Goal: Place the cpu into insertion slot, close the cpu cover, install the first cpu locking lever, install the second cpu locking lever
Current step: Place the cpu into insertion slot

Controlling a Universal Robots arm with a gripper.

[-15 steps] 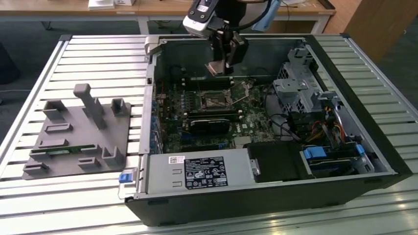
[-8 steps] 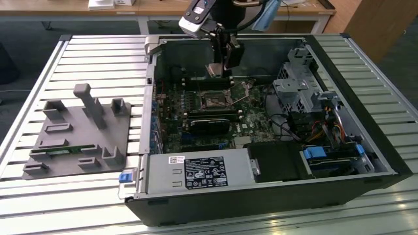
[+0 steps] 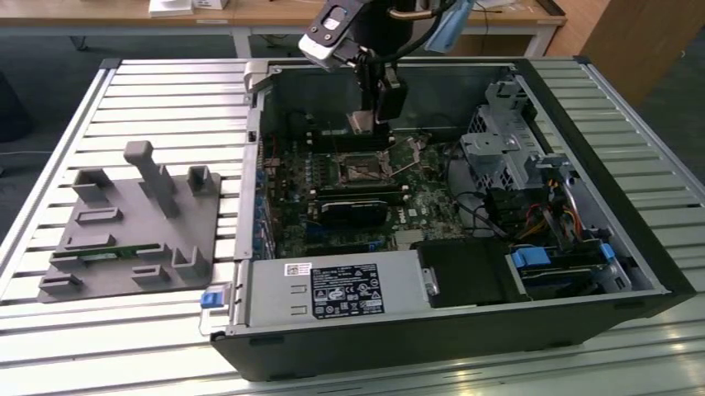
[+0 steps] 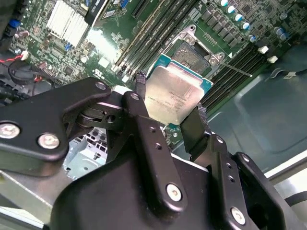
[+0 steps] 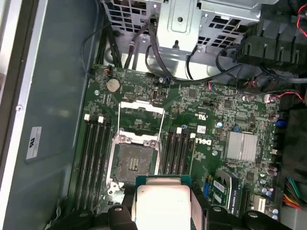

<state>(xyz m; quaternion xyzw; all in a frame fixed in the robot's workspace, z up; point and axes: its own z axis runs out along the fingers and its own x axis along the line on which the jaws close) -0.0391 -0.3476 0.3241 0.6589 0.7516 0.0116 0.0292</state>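
Observation:
My gripper [image 3: 372, 114] hangs inside the open computer case, shut on the cpu [image 3: 361, 122], a flat square chip with a silvery top. In both wrist views the black fingers [image 4: 139, 98] clamp two opposite edges of the cpu [image 4: 175, 93] [image 5: 163, 203]. The insertion slot [image 5: 135, 163] [image 3: 361, 168] lies open and bare on the green board, a short way below and just ahead of the chip. The cpu cover [image 5: 144, 102] is swung open beside the slot. A thin locking lever [image 4: 235, 70] sticks out past the slot [image 4: 189, 51].
Black memory slots [image 5: 93, 158] flank the socket. A finned heatsink [image 5: 242, 145], a metal drive cage [image 5: 192, 19] and cables [image 5: 230, 62] crowd the board. In the exterior view a black card [image 3: 352, 206], the power supply [image 3: 330, 289] and a grey fixture [image 3: 132, 223] show.

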